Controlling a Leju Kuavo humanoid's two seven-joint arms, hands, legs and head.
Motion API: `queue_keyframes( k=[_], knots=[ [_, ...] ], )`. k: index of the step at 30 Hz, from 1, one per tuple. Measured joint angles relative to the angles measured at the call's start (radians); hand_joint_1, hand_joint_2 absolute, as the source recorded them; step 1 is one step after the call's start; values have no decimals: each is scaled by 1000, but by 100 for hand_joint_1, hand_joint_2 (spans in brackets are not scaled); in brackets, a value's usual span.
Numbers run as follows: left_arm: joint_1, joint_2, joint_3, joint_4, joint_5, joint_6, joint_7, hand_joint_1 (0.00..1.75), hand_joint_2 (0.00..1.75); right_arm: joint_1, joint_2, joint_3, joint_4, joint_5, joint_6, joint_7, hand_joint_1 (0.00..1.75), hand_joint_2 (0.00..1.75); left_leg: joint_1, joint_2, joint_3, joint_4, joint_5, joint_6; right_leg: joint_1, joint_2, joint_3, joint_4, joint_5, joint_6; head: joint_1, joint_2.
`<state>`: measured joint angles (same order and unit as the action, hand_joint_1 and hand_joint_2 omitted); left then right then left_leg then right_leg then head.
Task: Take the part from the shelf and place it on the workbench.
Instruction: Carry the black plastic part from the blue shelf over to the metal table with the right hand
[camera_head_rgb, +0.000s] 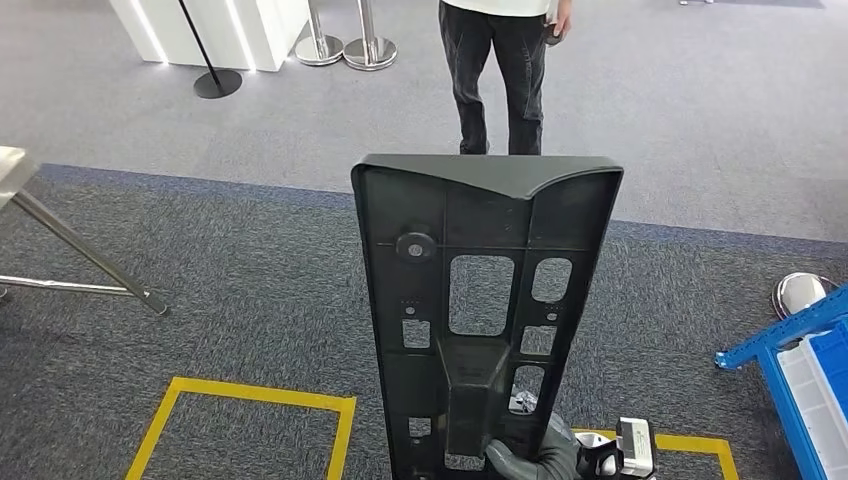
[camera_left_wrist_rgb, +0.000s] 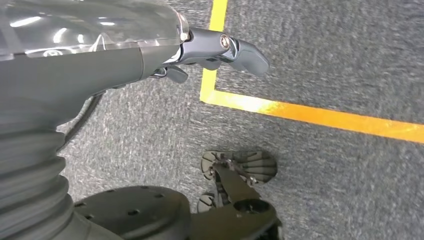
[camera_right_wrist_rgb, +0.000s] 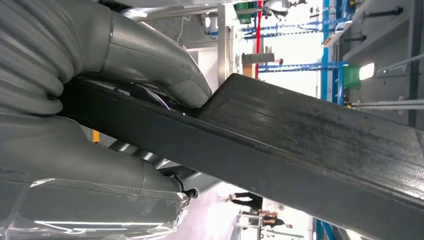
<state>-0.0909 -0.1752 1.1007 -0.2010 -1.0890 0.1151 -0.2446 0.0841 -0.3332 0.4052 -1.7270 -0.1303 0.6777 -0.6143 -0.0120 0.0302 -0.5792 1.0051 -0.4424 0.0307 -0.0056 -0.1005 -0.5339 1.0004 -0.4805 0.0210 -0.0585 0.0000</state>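
The part (camera_head_rgb: 480, 230) is a tall black plastic panel with several cut-outs, standing upright in front of me above the carpet. My right hand (camera_head_rgb: 540, 455) grips it at its lower edge. In the right wrist view the thumb and fingers of that hand (camera_right_wrist_rgb: 140, 55) clamp the panel's (camera_right_wrist_rgb: 310, 145) edge from both sides. My left hand (camera_left_wrist_rgb: 100, 65) hangs beside my body over the carpet and holds nothing; its fingers (camera_left_wrist_rgb: 240, 50) stick out loosely.
A person (camera_head_rgb: 500, 70) in dark trousers stands a few steps ahead. A blue rack (camera_head_rgb: 790, 350) is at the right, and a table's slanted metal leg (camera_head_rgb: 80, 250) at the left. Yellow tape (camera_head_rgb: 250, 395) marks a square on the grey carpet. Stanchion bases (camera_head_rgb: 345, 45) stand far back.
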Motion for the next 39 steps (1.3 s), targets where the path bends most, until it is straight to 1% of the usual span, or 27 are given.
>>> queue_keyframes(
  k=[2, 4, 5, 6, 7, 8, 9, 11, 13, 15, 16, 17, 19, 21, 22, 23, 24, 26, 28, 30, 31, 33, 35, 36, 37, 38, 39],
  knots=[
    [1, 0, 0, 0, 0, 0, -6, 0, 175, -2, 2, 1, 1, -3, -1, -4, 175, 175, 4, -20, 5, -9, 7, 10, -5, 33, -13, 40, -30, 10, 0, 0],
    [-2, 0, 0, 0, -1, 1, -13, 0, 175, 0, 5, 1, 2, -6, -4, -10, 175, 175, 6, -40, 6, -11, 11, 16, -8, 80, -72, 164, -96, 15, 0, 0],
    [-2, 0, 0, 0, -2, 1, -14, 0, 175, 2, 5, 1, 4, -7, -5, -12, 175, 175, 5, -51, 5, -10, 11, 18, -8, 89, -108, 235, -124, 16, 0, 0],
    [-2, 0, 0, 0, -2, 2, -15, 0, 175, 2, 5, 1, 6, -8, -6, -13, 175, 175, 5, -63, 4, -9, 11, 18, -8, 93, -137, 286, -136, 17, 0, 0],
    [-1, 1, 0, 0, -2, 2, -15, 0, 175, 3, 5, 1, 7, -9, -6, -14, 175, 175, 4, -76, 4, -8, 10, 18, -8, 94, -146, 297, -126, 16, 0, 0],
    [0, 1, 1, 0, -2, 2, -15, 0, 175, 3, 5, 1, 9, -10, -7, -14, 175, 175, 4, -89, 6, -7, 10, 17, -8, 97, -135, 265, -96, 14, 0, 0],
    [0, 1, 1, 0, -2, 2, -15, 0, 175, 2, 5, 1, 9, -11, -7, -14, 175, 175, 4, -102, 7, -5, 9, 16, -9, 108, -107, 199, -53, 11, 0, 0],
    [-1, 0, 1, 0, -2, 2, -15, 0, 175, 2, 6, 1, 10, -11, -8, -14, 175, 175, 3, -126, 6, 1, 7, 11, -10, 150, -48, 63, 6, 6, 0, 0],
    [-1, -1, 1, 0, -2, 2, -15, 0, 175, 1, 6, 1, 10, -12, -9, -15, 175, 175, 4, -146, 0, 4, 6, 0, -8, 170, -27, 11, 16, 1, 0, 0],
    [2, 0, 1, 0, -2, 2, -15, 0, 175, -1, 6, 1, 10, -12, -10, -15, 175, 175, 7, -161, -6, 4, 7, -12, -8, 149, -25, 4, 19, -8, 0, 0],
    [3, 0, 1, 0, -2, 3, -15, 0, 175, -2, 6, 1, 10, -12, -10, -15, 175, 175, 6, -152, -10, 12, 0, -17, -10, 138, -22, -1, 20, -14, 0, 0],
    [3, 0, 1, 0, -2, 3, -15, 0, 175, -3, 6, 1, 10, -13, -10, -15, 175, 175, 5, -131, -22, 36, -17, -21, -12, 125, -20, -6, 22, -20, 0, 0],
    [1, 1, 1, 0, -2, 3, -16, 0, 175, -2, 4, 1, 10, -13, -11, -16, 175, 175, 5, -73, -73, 144, -78, -30, -10, 98, -16, -10, 22, -29, 0, 0],
    [0, 1, 1, 0, -2, 3, -15, 0, 175, -1, 2, 1, 10, -13, -11, -16, 175, 175, 11, -47, -133, 266, -127, -38, -7, 69, -16, -9, 19, -31, 0, 0],
    [1, 0, 1, 0, -2, 3, -15, 0, 175, -1, 2, 1, 10, -13, -11, -16, 175, 175, 14, -43, -142, 285, -125, -41, -6, 55, -15, -9, 17, -30, 0, 0],
    [2, 1, 1, 0, -2, 3, -14, 0, 175, -2, 2, 1, 11, -13, -11, -16, 175, 175, 15, -38, -131, 265, -105, -43, -6, 42, -14, -8, 15, -29, 0, 0],
    [3, 1, 1, 0, -2, 4, -12, 0, 175, -3, 2, 1, 12, -13, -10, -16, 175, 175, 16, -29, -100, 206, -72, -42, -6, 30, -11, -7, 12, -26, 0, 0],
    [2, 1, 1, 0, -2, 4, -10, 0, 175, -4, 2, 1, 13, -13, -10, -17, 175, 175, 12, 13, -27, 64, -21, -34, -4, 8, -4, -4, 5, -19, 0, 0],
    [0, 1, 1, 0, -2, 5, -8, 0, 175, -8, 2, 2, 14, -14, -8, -18, 175, 175, 6, 33, 2, 5, -10, -21, 0, -9, 1, -3, 0, -9, 0, 0],
    [1, 2, 1, 0, -1, 5, -7, 0, 175, -15, 2, 2, 18, -16, -5, -20, 175, 175, 4, 13, 1, 3, -8, -11, 1, -25, 7, -5, -3, 2, 0, 0],
    [3, 2, 1, 0, -1, 6, -7, 0, 175, -20, 2, 3, 20, -17, -4, -22, 175, 175, 5, 1, 4, -1, -6, -6, -1, -22, 10, -3, -7, 8, 0, 0],
    [2, 2, 1, 0, -1, 6, -9, 0, 175, -26, 5, 3, 23, -19, -3, -26, 175, 175, 11, -21, 10, -9, 0, 4, -6, 21, -7, 47, -43, 17, 0, 0],
    [-1, 2, 1, 0, -1, 6, -9, 0, 175, -27, 8, 4, 29, -20, -1, -29, 175, 175, 11, -44, 9, -10, 3, 10, -8, 72, -67, 168, -103, 20, 0, 0],
    [-2, 2, 1, 0, -1, 6, -9, 0, 175, -27, 8, 4, 33, -20, 0, -30, 175, 175, 10, -57, 8, -9, 3, 12, -9, 83, -99, 227, -122, 20, 0, 0],
    [-2, 2, 2, 0, -1, 6, -9, 0, 175, -27, 9, 4, 37, -20, 1, -30, 175, 175, 9, -71, 8, -7, 3, 12, -9, 88, -119, 259, -123, 19, 0, 0],
    [-2, 3, 2, 0, -1, 6, -9, 0, 175, -28, 9, 5, 42, -20, 2, -30, 175, 175, 8, -86, 8, -5, 3, 11, -9, 90, -123, 256, -105, 18, 0, 0],
    [-2, 3, 3, 0, 0, 6, -9, 0, 175, -31, 9, 5, 46, -20, 2, -30, 175, 175, 8, -100, 8, -2, 2, 9, -9, 95, -109, 216, -70, 16, 0, 0]
  ],
)
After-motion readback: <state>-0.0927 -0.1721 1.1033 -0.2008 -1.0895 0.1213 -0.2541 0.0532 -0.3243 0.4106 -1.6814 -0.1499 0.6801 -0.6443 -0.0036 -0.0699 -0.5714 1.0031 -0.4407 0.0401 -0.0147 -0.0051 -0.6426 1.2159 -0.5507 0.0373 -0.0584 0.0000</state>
